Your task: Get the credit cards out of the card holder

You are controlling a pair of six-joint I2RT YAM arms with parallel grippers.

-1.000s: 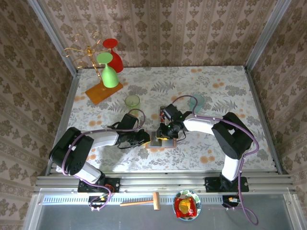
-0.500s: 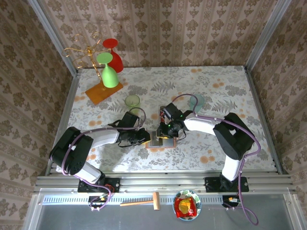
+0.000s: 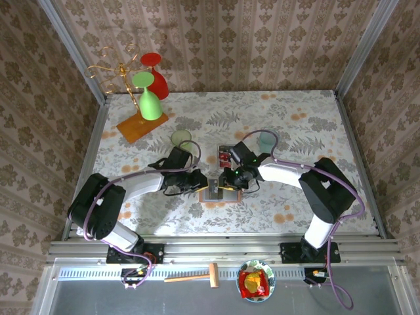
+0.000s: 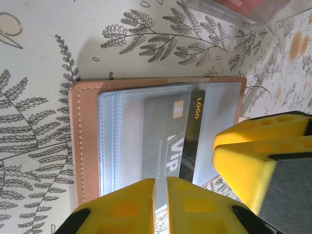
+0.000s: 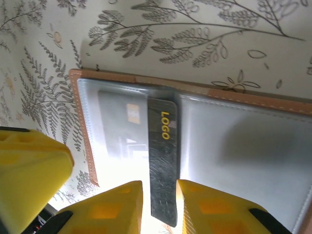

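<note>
The card holder (image 3: 216, 191) lies open on the table, tan-rimmed (image 4: 85, 136) with grey-blue pockets (image 5: 243, 131). A black credit card (image 5: 162, 161) marked "LOGO" and "ViP" (image 4: 168, 141) sits mostly under a translucent pocket, with a dark strip sticking out at the middle fold. My right gripper (image 3: 228, 180) hovers over that strip (image 5: 159, 187), its fingers a strip-width apart on either side. My left gripper (image 3: 202, 183) is at the holder's left half with its fingers nearly touching (image 4: 161, 183) and nothing between them. The two grippers are very close together.
A clear plastic box (image 3: 225, 155) with red cards stands just behind the holder. Two cups (image 3: 181, 138) (image 3: 268, 140) stand further back. The gold rack on its orange base (image 3: 141, 125), with a green and a red glass, occupies the far left corner.
My left gripper has risen slightly, over the holder's left half. The right wrist has shifted slightly right while its fingers stay over the holder.
</note>
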